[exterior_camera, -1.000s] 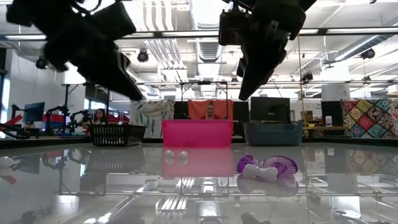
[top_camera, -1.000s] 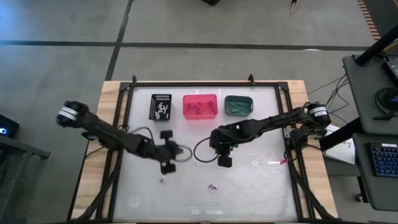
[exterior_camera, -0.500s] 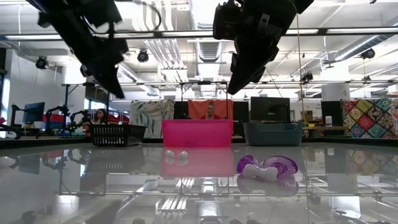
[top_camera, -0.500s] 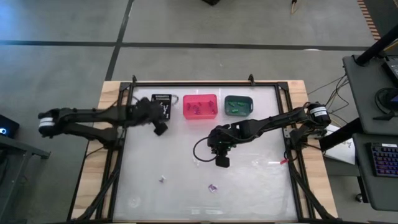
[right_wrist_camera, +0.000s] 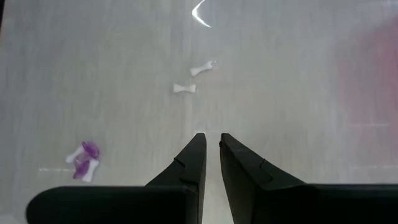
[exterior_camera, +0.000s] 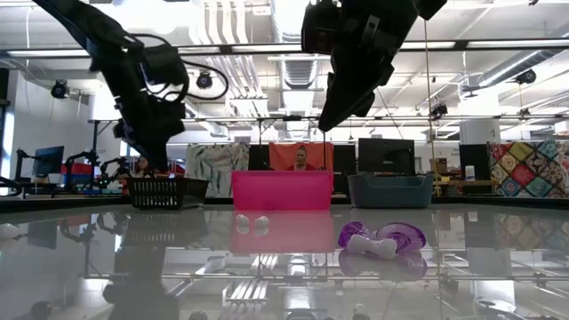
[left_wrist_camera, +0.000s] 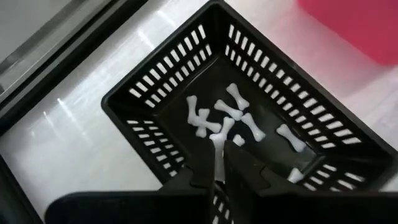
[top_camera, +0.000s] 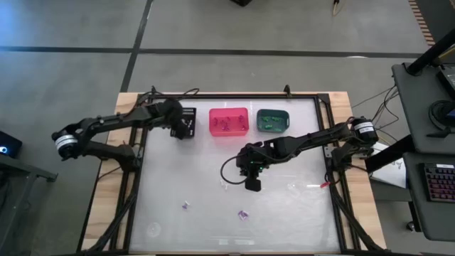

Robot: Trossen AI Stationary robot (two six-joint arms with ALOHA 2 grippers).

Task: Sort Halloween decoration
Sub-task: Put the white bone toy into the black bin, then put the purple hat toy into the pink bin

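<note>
Closest to the table's front edge lie the loose trinkets. A purple piece (top_camera: 243, 214) sits with a small white bone (exterior_camera: 372, 246) tucked against it; from table height it looks like two rounded violet lobes with the bone across them. A little to its left, well apart, lie two more white bones (top_camera: 185, 205), tiny dumbbell shapes lying close together; the right wrist view shows them as two separate pieces (right_wrist_camera: 193, 79). Another small purple and white cluster lies loose farther left on the table (top_camera: 298, 213).

Farther in, near the table's middle, the right gripper (top_camera: 252, 184) hangs above the bare surface. Its fingers (right_wrist_camera: 245, 163) stand a narrow slit apart and grip nothing.

At the far edge three bins stand in a row. The black slatted bin (top_camera: 183, 121) on the left holds a heap of white bones (left_wrist_camera: 233, 118), roughly ten that I can count. The left gripper (left_wrist_camera: 219, 163) hovers right over this bin, its fingers pressed together with a thin white sliver showing at their tips. The pink bin (top_camera: 228, 121) in the middle holds a few purple bits, too small to count. The teal bin (top_camera: 272, 120) on the right holds green bits, also too small to count.
</note>
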